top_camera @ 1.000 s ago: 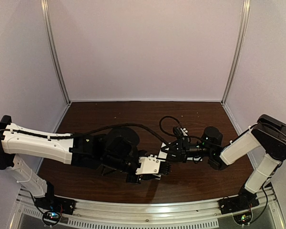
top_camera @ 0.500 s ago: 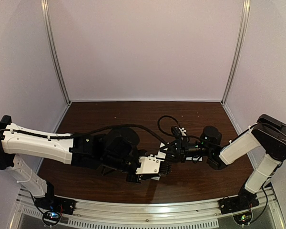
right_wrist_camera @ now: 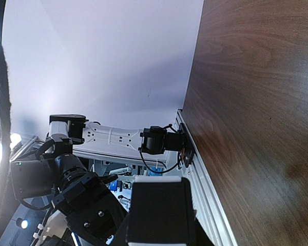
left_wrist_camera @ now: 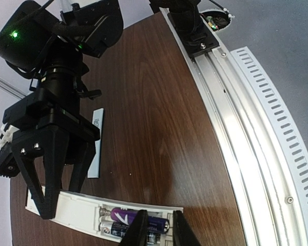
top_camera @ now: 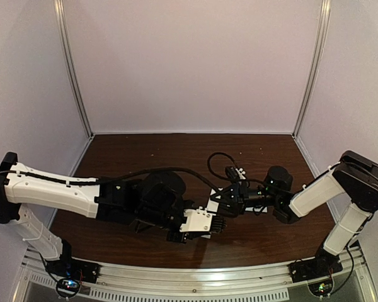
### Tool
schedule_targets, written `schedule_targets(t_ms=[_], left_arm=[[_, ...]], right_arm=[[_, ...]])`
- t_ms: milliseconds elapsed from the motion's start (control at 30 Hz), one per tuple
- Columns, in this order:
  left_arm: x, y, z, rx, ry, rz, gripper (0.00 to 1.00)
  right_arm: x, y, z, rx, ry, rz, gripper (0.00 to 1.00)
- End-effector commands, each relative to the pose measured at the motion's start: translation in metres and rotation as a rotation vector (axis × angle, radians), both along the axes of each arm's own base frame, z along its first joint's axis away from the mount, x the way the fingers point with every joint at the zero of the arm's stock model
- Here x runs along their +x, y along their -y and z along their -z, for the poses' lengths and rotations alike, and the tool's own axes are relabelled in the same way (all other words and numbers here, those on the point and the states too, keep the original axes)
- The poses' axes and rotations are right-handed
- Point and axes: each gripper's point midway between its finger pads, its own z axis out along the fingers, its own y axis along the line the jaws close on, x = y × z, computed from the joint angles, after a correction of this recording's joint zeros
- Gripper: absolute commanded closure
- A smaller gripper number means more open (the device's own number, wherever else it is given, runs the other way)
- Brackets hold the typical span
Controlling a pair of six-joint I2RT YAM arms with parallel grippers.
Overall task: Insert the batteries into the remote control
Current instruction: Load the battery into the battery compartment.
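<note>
Dark wood tabletop (left_wrist_camera: 159, 118) lies under everything. The right gripper (left_wrist_camera: 60, 201) is clamped on one end of the remote control (left_wrist_camera: 74, 207), steadying it. Past its fingers, the open bay holds the bluish-purple battery (left_wrist_camera: 136, 217) with the dark battery (left_wrist_camera: 115, 229) alongside. The left gripper (left_wrist_camera: 160, 218), jaws narrowly parted, straddles the purple cell's tip, pinching nothing visibly. Best, I judge: press gently straight down until both sit flush.

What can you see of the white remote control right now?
The long slim white plastic remote control is held up above the dark wooden table, battery compartment uncovered and facing up. Inside, a bluish-purple battery and a dark battery lie side by side. The right arm's black jaws clamp its closed end; the left arm's jaws straddle the compartment end.
</note>
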Motion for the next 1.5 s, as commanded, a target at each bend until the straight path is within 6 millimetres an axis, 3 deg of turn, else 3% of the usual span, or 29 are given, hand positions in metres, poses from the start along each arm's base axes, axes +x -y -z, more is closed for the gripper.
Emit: schedule_targets(t_ms=[0, 400, 1067, 1233, 1467], left_arm=[[0.003, 0.004, 0.006, -0.007, 0.020, 0.000, 0.82], [0.013, 0.003, 0.015, 0.010, -0.004, -0.042, 0.87], [0.035, -0.013, 0.041, 0.014, -0.100, -0.083, 0.91], [0.036, -0.008, 0.021, -0.019, -0.083, -0.077, 0.85], [0.048, -0.009, -0.037, -0.172, -0.043, -0.167, 0.75]], right_arm=[[-0.003, -0.004, -0.015, 0.037, 0.052, -0.023, 1.00], [-0.007, -0.005, -0.021, 0.053, 0.062, -0.035, 1.00], [-0.023, -0.007, -0.052, 0.174, 0.085, -0.103, 1.00], [-0.017, -0.009, -0.034, 0.115, 0.072, -0.075, 1.00], [-0.006, -0.008, -0.021, 0.046, 0.088, -0.025, 1.00]])
